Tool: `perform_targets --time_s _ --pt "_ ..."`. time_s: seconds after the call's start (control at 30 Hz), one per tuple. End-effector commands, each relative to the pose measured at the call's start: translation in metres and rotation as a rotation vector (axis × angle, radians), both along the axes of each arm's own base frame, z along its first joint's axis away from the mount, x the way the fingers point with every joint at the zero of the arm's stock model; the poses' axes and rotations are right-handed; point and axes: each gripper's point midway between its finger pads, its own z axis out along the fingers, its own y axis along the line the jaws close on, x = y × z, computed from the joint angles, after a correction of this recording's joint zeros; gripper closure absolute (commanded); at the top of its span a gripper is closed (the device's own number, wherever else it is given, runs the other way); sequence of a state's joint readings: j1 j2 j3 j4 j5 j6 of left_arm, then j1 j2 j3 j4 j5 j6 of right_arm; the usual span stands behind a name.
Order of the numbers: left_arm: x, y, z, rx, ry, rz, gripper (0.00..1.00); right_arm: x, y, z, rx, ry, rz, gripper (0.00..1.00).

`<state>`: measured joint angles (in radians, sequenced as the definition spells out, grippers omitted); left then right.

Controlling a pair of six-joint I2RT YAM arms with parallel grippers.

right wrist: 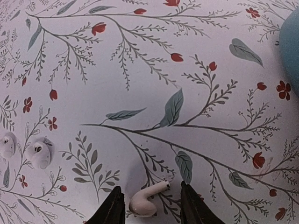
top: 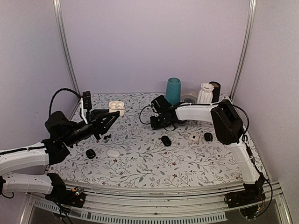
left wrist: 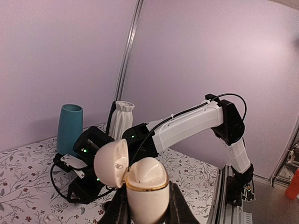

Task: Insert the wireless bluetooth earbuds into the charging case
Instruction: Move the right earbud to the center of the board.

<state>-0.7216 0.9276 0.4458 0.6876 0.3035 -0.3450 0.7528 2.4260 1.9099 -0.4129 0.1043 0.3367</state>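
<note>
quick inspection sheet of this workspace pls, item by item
surface: floral-print table
job's things: open white case held in left gripper; white earbud on the table between the fingers of the right gripper; another white bud lies apart
clutter: teal vase, white crinkled vase, black oval case
grippers: left shut on the case; right open, straddling the earbud
cables: black cable loops over left arm
surroundings: plain lilac walls, metal frame post
</note>
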Motion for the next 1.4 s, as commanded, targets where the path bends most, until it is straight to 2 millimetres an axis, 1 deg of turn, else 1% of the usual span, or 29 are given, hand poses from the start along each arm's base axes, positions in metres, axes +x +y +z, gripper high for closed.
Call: perform_targets --time_s 0.0,0.17,0.37,0.53,0.67,0.73,0.77,0.8,0.93,1.0,1.03,1.07,1.1,1.27,1.37 --pt "0.001 0.004 0.002 -0.010 0.001 0.005 1.00 0.006 -0.005 -0.020 -0.061 0.014 -0.005 0.60" --pt "0.001 0.004 0.003 -0.007 0.001 0.009 1.00 0.002 -0.005 -0.027 -0.071 0.035 0.006 0.62" --pt "0.003 0.005 0.001 -0.003 0.007 0.021 1.00 -0.009 -0.008 -0.030 -0.151 0.010 0.010 0.65" --pt "0.005 0.003 0.002 -0.001 0.007 0.019 1.00 -0.015 -0.009 -0.035 -0.195 0.008 0.015 0.71" --pt "0.005 0.003 0.002 0.000 0.007 0.023 1.00 -0.020 -0.006 -0.038 -0.212 0.003 0.036 0.76" --pt "0.006 0.003 0.001 0.001 0.008 0.024 1.00 -0.022 -0.004 -0.036 -0.210 0.002 0.048 0.80" --pt "0.006 0.003 0.001 0.002 0.009 0.025 1.00 -0.024 -0.003 -0.036 -0.207 0.001 0.051 0.80" --pt "0.006 0.003 0.001 0.001 0.008 0.027 1.00 -0.026 -0.002 -0.034 -0.201 -0.001 0.058 0.84" --pt "0.007 0.004 0.000 0.001 0.013 0.034 1.00 -0.036 0.002 -0.022 -0.170 -0.014 0.096 0.89" --pt "0.009 0.004 -0.001 0.005 0.018 0.041 1.00 -0.046 0.005 -0.014 -0.149 -0.020 0.128 0.91" --pt "0.009 0.005 -0.001 0.005 0.018 0.046 1.00 -0.053 0.005 -0.019 -0.148 -0.013 0.150 0.91" --pt "0.010 0.005 -0.002 0.007 0.022 0.051 1.00 -0.059 0.009 0.000 -0.119 -0.038 0.171 0.92" --pt "0.011 0.006 -0.002 0.006 0.020 0.055 1.00 -0.066 0.011 0.004 -0.112 -0.045 0.198 0.92" --pt "0.013 0.006 -0.002 0.008 0.020 0.065 1.00 -0.122 0.029 0.014 -0.077 -0.063 0.370 0.91" --pt "0.015 0.004 -0.001 0.008 0.019 0.062 1.00 -0.156 0.038 0.014 -0.083 -0.066 0.470 0.91"
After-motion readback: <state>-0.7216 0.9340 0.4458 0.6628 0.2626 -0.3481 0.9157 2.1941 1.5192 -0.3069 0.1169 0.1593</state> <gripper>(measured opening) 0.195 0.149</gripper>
